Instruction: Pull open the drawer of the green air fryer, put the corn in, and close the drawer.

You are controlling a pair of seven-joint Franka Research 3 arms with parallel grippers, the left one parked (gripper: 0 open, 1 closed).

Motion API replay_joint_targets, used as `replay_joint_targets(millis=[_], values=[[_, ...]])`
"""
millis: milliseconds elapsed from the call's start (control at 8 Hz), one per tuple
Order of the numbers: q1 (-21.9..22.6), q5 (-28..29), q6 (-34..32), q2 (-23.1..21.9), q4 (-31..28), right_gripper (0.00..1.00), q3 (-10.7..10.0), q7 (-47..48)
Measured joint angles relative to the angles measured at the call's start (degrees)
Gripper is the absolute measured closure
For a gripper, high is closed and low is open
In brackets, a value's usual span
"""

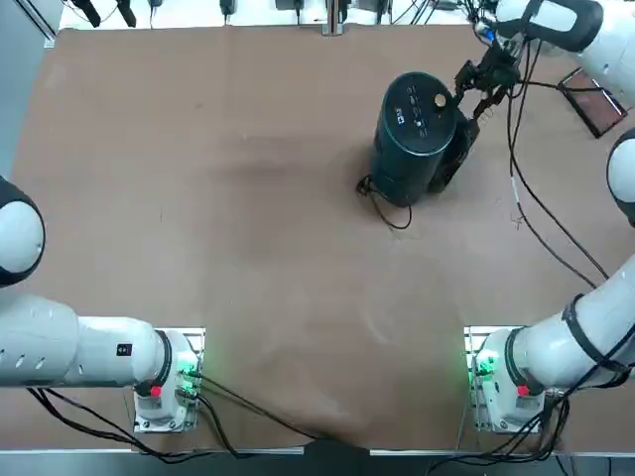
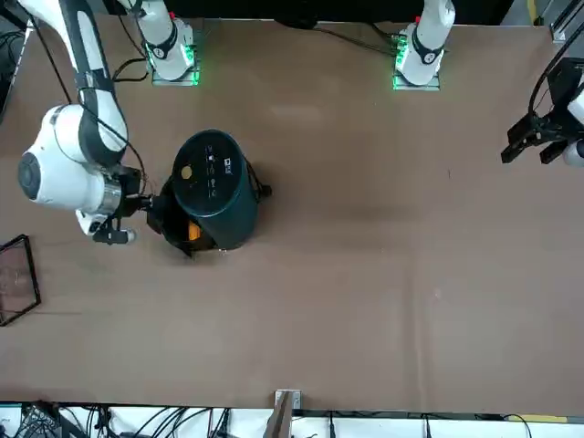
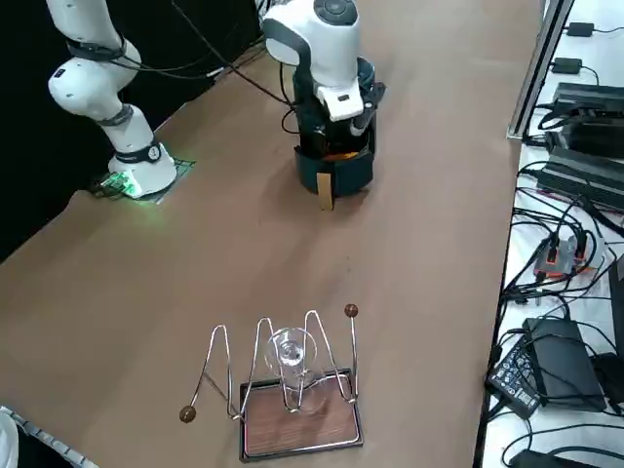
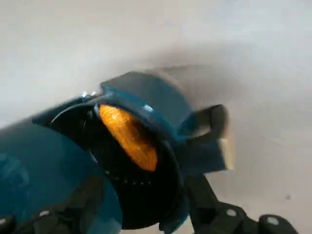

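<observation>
The green air fryer [image 1: 417,114] [image 2: 214,182] [image 3: 359,78] stands upright at the far right part of the table. Its drawer [image 1: 458,149] [image 2: 175,224] [image 3: 336,174] [image 4: 146,100] is pulled partly out, with the pale handle [image 3: 324,190] [image 4: 220,141] facing outward. The corn [image 2: 193,233] [image 3: 341,154] [image 4: 129,136] lies inside the drawer as an orange-yellow cob. My right gripper [image 1: 478,92] [image 2: 135,214] [image 3: 347,112] [image 4: 122,219] hovers just above the open drawer. It is open, its fingers [image 4: 214,214] wide apart and holding nothing.
A wire rack on a brown base [image 1: 595,99] [image 2: 14,274] [image 3: 292,390] holding a glass stands beyond the fryer, near the table's right edge. The fryer's thin black cord [image 1: 385,206] curls on the table beside it. Cables and boxes [image 3: 575,244] lie off the table.
</observation>
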Motion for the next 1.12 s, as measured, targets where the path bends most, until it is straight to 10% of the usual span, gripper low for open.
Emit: replay_joint_targets(millis=[1125], values=[[-7.7,7.5,3.5,1.9,-4.5,0.00,-0.2,38.3]])
